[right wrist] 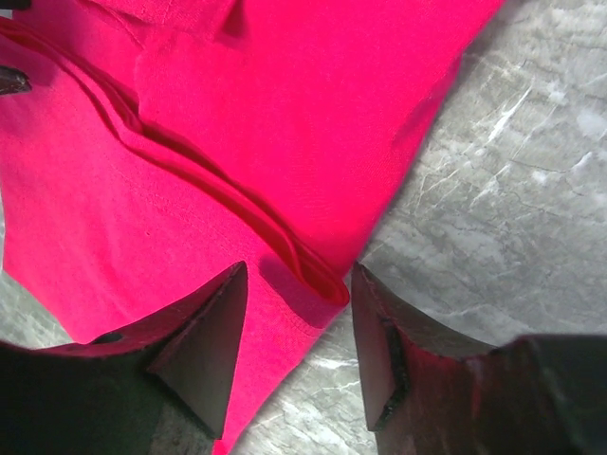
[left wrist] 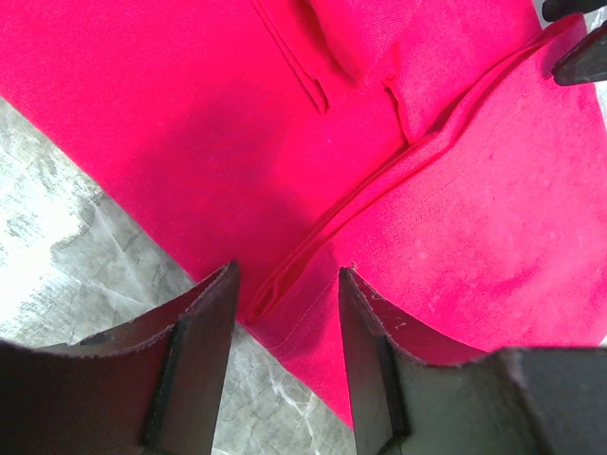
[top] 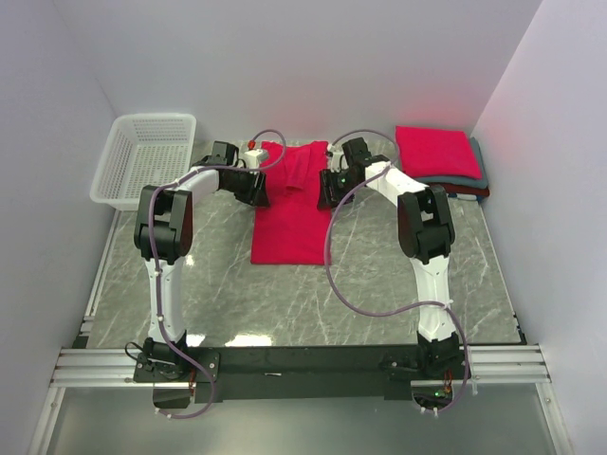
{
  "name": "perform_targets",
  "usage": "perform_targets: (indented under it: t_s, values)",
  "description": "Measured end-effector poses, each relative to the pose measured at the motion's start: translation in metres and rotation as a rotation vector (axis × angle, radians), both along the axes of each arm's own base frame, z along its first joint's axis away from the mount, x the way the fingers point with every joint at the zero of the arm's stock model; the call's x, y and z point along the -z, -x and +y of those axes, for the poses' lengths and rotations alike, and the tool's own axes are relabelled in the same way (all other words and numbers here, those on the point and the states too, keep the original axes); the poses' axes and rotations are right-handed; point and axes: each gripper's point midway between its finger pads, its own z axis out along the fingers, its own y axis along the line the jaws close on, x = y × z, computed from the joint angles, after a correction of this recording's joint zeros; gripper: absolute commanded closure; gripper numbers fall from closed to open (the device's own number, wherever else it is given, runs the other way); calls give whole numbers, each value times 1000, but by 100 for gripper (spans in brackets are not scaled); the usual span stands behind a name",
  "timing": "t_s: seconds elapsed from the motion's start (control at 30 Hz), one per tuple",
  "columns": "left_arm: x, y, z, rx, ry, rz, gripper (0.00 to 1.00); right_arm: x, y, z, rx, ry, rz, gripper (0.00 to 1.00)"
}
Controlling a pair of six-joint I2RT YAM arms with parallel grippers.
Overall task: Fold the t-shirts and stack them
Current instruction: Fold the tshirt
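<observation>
**Bright crimson soft-cloth short-sleeved t-shirt** [top: 289, 213]: lies on the table at centre, toward the far side. Lower part a flat rectangle pointing at the arm bases, upper part rumpled between the two grippers.

**Left gripper** [top: 254, 187]: black, two-fingered, at the t-shirt's upper left edge. Fingers spread, pinching nothing.

**Right gripper** [top: 329, 185]: same make, at the upper right edge. Fingers likewise spread, nothing clamped.

**Wrist views only:**
- Layering that the overhead view flattens out.
- On the left, a doubled cloth edge running diagonally into the gap of the left gripper [left wrist: 285, 275], with a stitched seam above it.
- On the right, a stacked fold corner lying in the gap of the right gripper [right wrist: 299, 270], bare stone just beside it.

**Overhead view only:**
- Stack of folded rectangular shirts [top: 434, 150] at the far right corner, well apart from the spread one. Crimson on top, grey [top: 479, 171] beneath, dark red [top: 471, 192] lowest.
- White plastic lattice basket [top: 106, 175] at the far left.

**Grey marble-patterned tabletop** [top: 313, 294]: white veins, some glare near the front.

**Plain white walls** [top: 332, 57]: enclose three sides.

**Black base plate** [top: 303, 360]: on aluminium rails at the near edge.
</observation>
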Motion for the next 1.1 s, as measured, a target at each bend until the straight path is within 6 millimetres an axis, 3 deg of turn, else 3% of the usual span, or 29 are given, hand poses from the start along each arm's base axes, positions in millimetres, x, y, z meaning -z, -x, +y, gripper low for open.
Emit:
perform_targets:
  t_s: [0.1, 0.13, 0.23, 0.4, 0.67, 0.87, 1.1]
  values:
    - [0, 0, 0, -1, -2, -1, 55, 0, 1, 0, 1, -1, 4, 54]
    - [0, -1, 1, -3, -4, -1, 63, 0, 1, 1, -1, -3, 5, 57]
    - [2, -1, 1, -5, -7, -3, 76, -1, 2, 2, -2, -10, 10, 67]
    - [6, 2, 2, 1, -7, -9, 91, -2, 4, 5, -10, -23, 14, 80]
    - [0, 12, 4, 9, -9, -22, 99, -4, 8, 13, -46, -49, 15, 100]
    - [-13, 19, 6, 12, -7, -48, 99, -8, 13, 23, -84, -75, 10, 100]
    - [-25, 13, 8, 6, -2, -89, 99, -16, 5, 27, -94, -92, -41, 100]
